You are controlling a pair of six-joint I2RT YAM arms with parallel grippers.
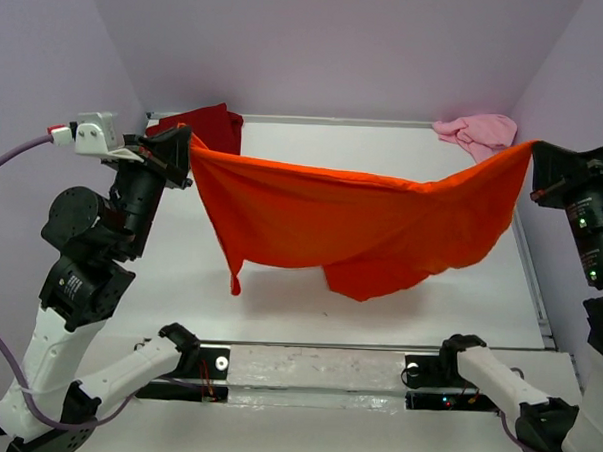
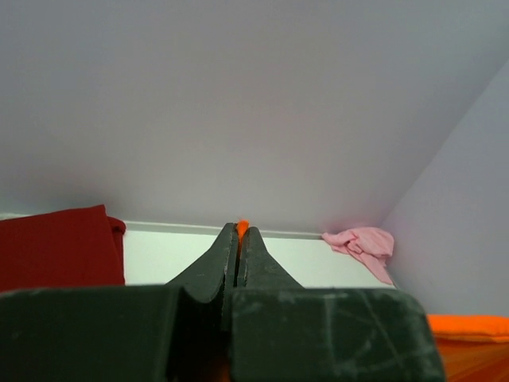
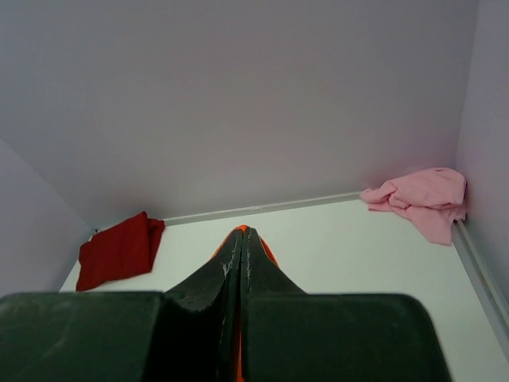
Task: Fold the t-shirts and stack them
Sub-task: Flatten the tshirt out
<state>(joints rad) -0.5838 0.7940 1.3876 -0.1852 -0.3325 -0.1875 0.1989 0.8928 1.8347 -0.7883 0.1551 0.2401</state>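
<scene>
The bright orange t-shirt (image 1: 352, 223) hangs stretched in the air between both arms, sagging in the middle above the table. My left gripper (image 1: 188, 141) is shut on its left corner; a tuft of orange cloth (image 2: 242, 228) pokes out past the closed fingertips of that gripper (image 2: 239, 235). My right gripper (image 1: 534, 148) is shut on the right corner, with orange cloth (image 3: 267, 250) showing beside its closed tips (image 3: 243, 233). The dark red t-shirt (image 1: 208, 125) lies folded at the back left corner. The pale pink t-shirt (image 1: 478, 131) lies crumpled at the back right corner.
Lilac walls (image 1: 339, 48) close the white table (image 1: 308, 306) on three sides. A metal rail (image 1: 315, 369) with both arm bases runs along the near edge. A purple cable (image 1: 9, 158) loops off the left arm.
</scene>
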